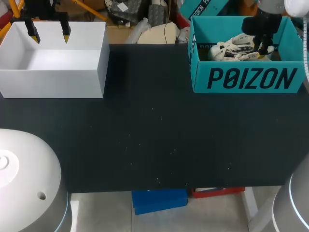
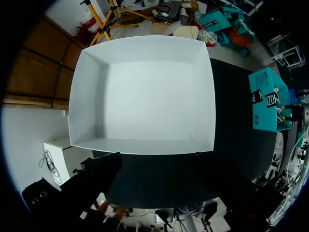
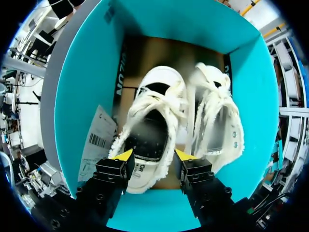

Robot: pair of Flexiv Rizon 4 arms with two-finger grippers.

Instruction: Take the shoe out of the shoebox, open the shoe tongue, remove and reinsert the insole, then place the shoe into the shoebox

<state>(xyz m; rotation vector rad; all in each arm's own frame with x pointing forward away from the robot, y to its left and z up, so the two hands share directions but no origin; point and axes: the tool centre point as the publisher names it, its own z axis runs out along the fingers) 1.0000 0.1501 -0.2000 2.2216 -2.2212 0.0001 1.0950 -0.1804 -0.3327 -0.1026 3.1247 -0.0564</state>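
item 1, teal shoebox (image 1: 248,79): stands open on the black worktop (image 1: 154,135), at its far right corner. the landmark for every entry below.

item 2, shoe (image 3: 152,130): white, frayed edging, laced. it lies inside the shoebox, sole down, opening upward. it is not yet taken out, so i judge the task to be at step 1.

item 3, second shoe (image 3: 217,125): same kind, inside the shoebox just beside item 2. it seems tipped partly onto its side.

item 4, paper tag (image 3: 96,140): inside the shoebox, against the wall on the other side of item 2.

item 5, my right claw (image 3: 153,155): lowered into the shoebox from above. its fingers are about half open, with 1 yellow tip at each side of the heel end of item 2, and they grip nothing. i judge the spread lets both tips pass the collar before pinching. the heel should give a firm hold and leave laces and tongue free for later.

item 6, white box (image 1: 53,82): open-topped, well to the left of the shoebox across the worktop.

item 7, my left claw (image 1: 49,35): hangs above the white box, far from the shoebox, fingers apart and holding nothing. i judge it is parked there to stay clear of the right arm.

risk note: the 2 shoes lie close in the shoebox, so a tip may snag the second shoe's fringe.
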